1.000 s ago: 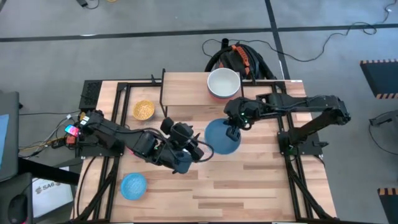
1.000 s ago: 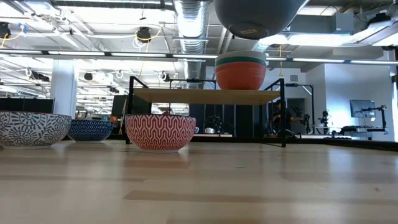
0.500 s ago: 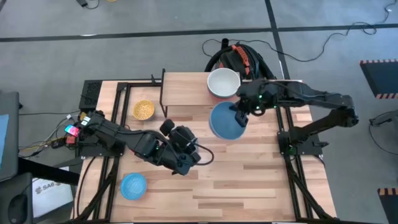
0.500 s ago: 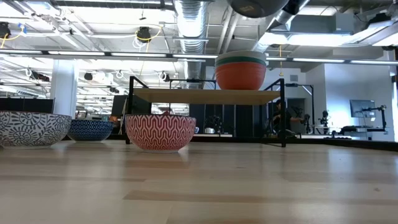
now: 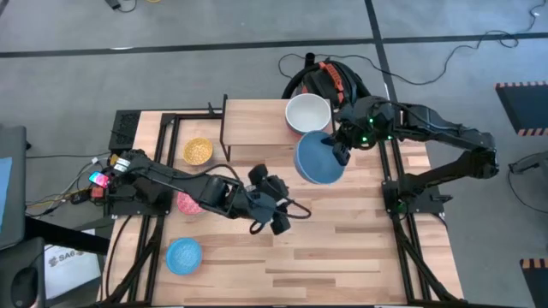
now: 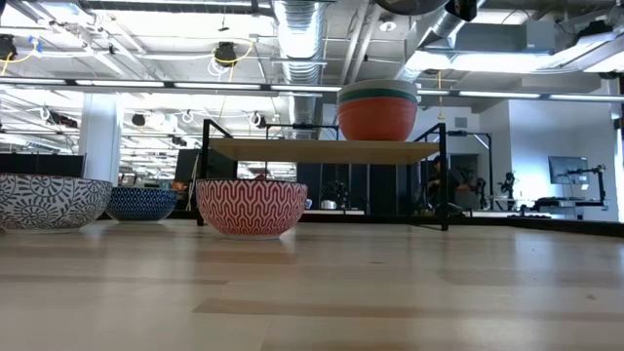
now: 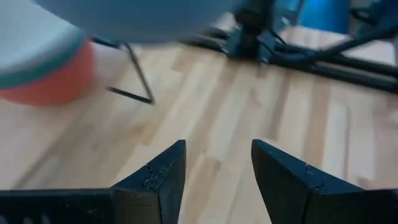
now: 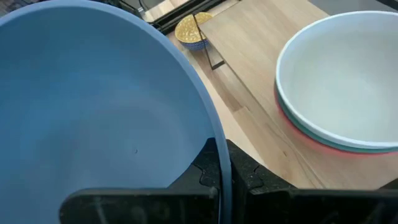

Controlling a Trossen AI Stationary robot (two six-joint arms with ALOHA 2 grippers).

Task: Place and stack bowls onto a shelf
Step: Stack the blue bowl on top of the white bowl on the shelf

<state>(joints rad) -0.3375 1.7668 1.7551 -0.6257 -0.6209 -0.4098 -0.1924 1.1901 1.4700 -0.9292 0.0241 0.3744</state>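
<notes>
Over shelf (image 5: pixel 257 122), right end effector (image 5: pixel 340 152) grips large blue bowl (image 5: pixel 318 161) beside stack (image 5: pixel 307 114)

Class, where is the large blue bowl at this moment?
In the high view, the large blue bowl hangs at the table's right, pinched by the right gripper, beside the shelf's cream white bowl.

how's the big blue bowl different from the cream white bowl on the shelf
The large blue bowl is plain blue and looks wider; the cream white bowl is white.
The blue bowl is gripped at its rim by the right gripper and held in the air; the white bowl rests on the shelf, nested atop a green and a red bowl.
Both are round, upright and empty.
</notes>
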